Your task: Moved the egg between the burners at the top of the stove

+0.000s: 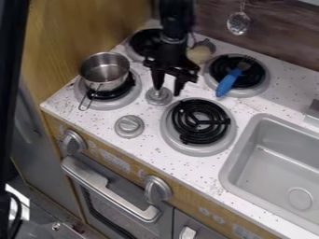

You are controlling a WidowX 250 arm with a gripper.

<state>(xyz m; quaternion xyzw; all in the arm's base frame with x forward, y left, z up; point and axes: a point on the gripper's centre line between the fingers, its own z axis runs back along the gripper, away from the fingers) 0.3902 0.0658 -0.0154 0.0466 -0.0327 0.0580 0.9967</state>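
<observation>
My gripper (pixel 168 89) hangs open over the middle of the stove, its two fingers apart with nothing held between them. Its tips are just above and beside a small silver knob. Behind it and to the right, a pale beige rounded thing that looks like the egg (pixel 199 54) rests at the back of the stove, between the two rear burners (pixel 237 75). The gripper's body stands close to its left side in the view, and part of the rear left burner (pixel 145 41) is hidden by the arm.
A metal pot (pixel 105 71) sits on the front left burner. A blue-handled fork (pixel 229 83) lies on the rear right burner. Two silver knobs (pixel 129 126) (pixel 159 96) stand on the stovetop near the front right burner (pixel 200 121). The sink (pixel 287 154) is at the right.
</observation>
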